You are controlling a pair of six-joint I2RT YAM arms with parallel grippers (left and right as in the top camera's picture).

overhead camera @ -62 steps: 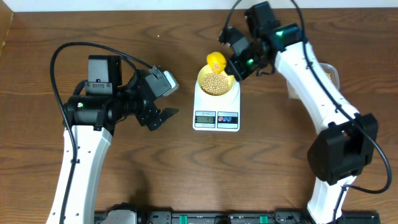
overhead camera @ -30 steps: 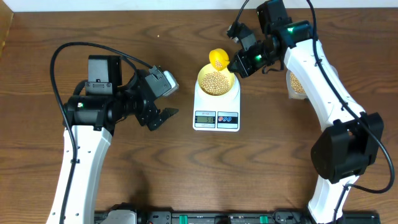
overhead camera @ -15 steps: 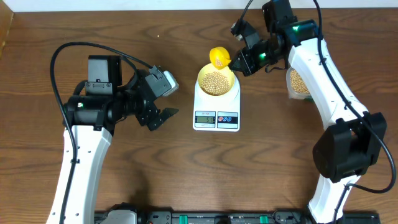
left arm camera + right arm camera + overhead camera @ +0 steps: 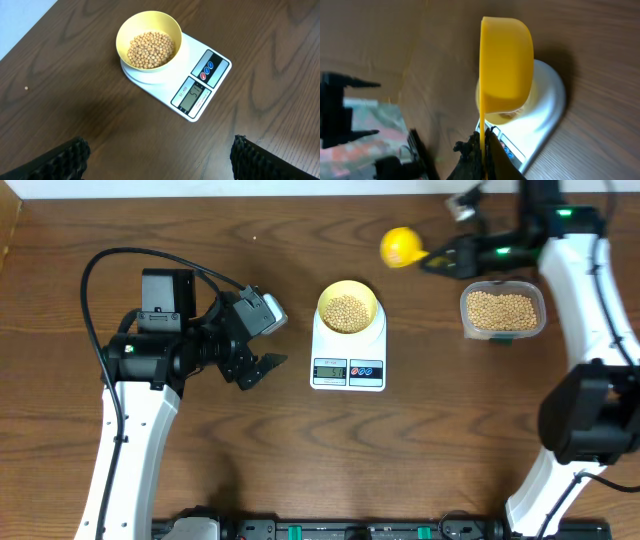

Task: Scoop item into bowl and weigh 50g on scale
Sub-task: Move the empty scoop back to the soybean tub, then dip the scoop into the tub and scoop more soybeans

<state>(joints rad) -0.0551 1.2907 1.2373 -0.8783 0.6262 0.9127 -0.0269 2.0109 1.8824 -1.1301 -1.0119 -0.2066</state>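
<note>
The pale yellow bowl [image 4: 347, 308] [image 4: 170, 22] sits on the white scale [image 4: 348, 372] [image 4: 205, 85] at table centre, holding a layer of tan beans [image 4: 347, 312] [image 4: 150, 47]. My right gripper [image 4: 436, 258] [image 4: 483, 150] is shut on the thin handle of a bright yellow scoop [image 4: 402, 247] [image 4: 506, 60]. The scoop is turned on its side and hangs above the table behind and right of the bowl. My left gripper [image 4: 262, 370] [image 4: 160, 155] stands open left of the scale, with nothing between its fingers.
A clear rectangular tub [image 4: 502, 312] full of beans stands right of the scale, just right of and nearer than the scoop. One stray bean [image 4: 26, 88] lies on the wood left of the bowl. The table's back edge runs close behind the scoop.
My right arm has swung the scoop from just over the bowl's back rim to the right and back, toward the tub. The left arm has stayed still.
</note>
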